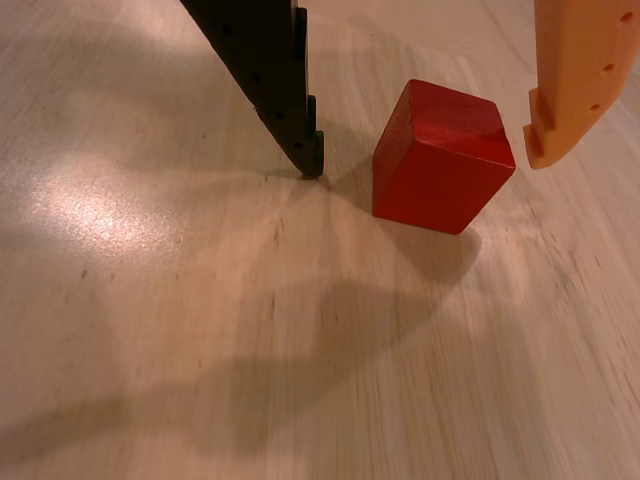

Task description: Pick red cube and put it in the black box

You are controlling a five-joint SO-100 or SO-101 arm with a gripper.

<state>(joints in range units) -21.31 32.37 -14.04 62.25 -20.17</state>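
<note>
1. At the far left of the wrist view lies bare bench (pixel 150 330), a pale wood-grain surface with a bright patch of glare at the left and broad soft shadows crossing the lower half.

2. Next comes the black finger (pixel 270 70), which enters from the top edge and tapers down to a toothed tip. That tip sits at or very near the bench surface, just left of the cube, with a narrow gap of bench between them.

3. The red cube (pixel 443 155) stands on the bench right of centre in the upper half of the view. It is turned so that one vertical edge faces the camera, its top face glossy and catching light. It throws a short shadow toward the lower right.

4. At the far right is the orange finger (pixel 575 70), coming down from the top edge. Its notched tip hangs level with the cube's upper right corner, just beside it, with a thin strip of bench visible between the two.

5. The pincer (pixel 425 160) is spread wide, its two fingers standing on either side of the cube. Neither finger touches the cube, so the pincer has hold of nothing and the cube rests freely on the bench between them.
</note>
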